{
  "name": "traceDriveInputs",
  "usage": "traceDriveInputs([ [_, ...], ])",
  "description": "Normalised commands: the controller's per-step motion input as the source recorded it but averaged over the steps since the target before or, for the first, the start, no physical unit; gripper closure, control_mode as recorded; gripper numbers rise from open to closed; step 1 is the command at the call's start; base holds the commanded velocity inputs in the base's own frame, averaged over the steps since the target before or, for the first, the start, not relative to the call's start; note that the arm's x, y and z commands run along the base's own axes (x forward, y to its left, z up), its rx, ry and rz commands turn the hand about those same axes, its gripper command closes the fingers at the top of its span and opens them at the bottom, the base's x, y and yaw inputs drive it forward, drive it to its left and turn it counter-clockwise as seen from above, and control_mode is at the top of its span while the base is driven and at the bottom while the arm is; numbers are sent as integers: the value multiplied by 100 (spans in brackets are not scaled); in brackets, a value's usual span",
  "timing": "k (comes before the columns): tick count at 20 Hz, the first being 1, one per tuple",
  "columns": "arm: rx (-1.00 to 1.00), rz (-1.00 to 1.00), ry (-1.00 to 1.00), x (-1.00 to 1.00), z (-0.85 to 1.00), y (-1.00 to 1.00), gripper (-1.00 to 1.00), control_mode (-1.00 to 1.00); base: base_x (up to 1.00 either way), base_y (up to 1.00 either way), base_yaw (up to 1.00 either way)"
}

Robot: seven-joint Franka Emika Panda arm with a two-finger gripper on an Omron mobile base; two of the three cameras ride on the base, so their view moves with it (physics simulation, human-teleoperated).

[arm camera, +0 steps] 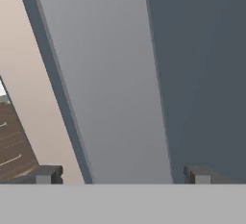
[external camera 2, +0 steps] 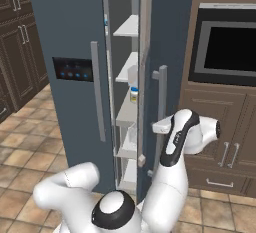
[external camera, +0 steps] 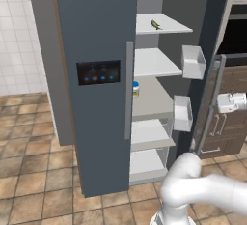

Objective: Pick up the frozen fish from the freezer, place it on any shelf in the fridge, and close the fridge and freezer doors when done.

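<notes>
We see the frozen fish [external camera: 156, 24] lying on the top shelf [external camera: 161, 25] of the fridge [external camera: 154, 64], around the middle, well apart from everything else. The fridge compartment is still open: its door [external camera: 212, 50] stands swung out at the right, w/ two white bins [external camera: 193, 62] on its inner side, one above the other. The other door, w/ the black panel [external camera: 98, 72] and blue lights, looks shut or nearly so, its grey bar handle [external camera: 129, 90] upright along the edge. A small jar w/ blue lid [external camera: 135, 89] sits on a middle shelf, just beside that door's edge. Our gripper [external camera 2: 161, 125] is up against the outer side of the open fridge door, at its vertical bar handle [external camera 2: 162, 102]. In the hand view the two fingertips [arm camera: 45, 174] stand wide apart, w/ the grey handle bar [arm camera: 101, 83] running between them, close to the cam; they aren't closed on it and we can't tell if either pad touches. Dark brown cabinets [external camera 2: 220, 127] and a black oven window [external camera 2: 227, 47] sit to the right of the unit; tiled floor [external camera: 29, 171] below.
</notes>
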Motion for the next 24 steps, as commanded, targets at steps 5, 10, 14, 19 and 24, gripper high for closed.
traceDriveInputs([
  [5,0,0,0,2,0,60,-100,-100,0,0,0],
  [10,0,0,0,9,0,75,-100,-100,0,0,0],
  [14,0,0,0,12,0,76,-100,-100,0,0,0],
  [19,0,-2,0,23,0,73,-100,-100,0,0,0],
  [24,0,-8,0,26,0,79,-100,-100,0,0,0],
])
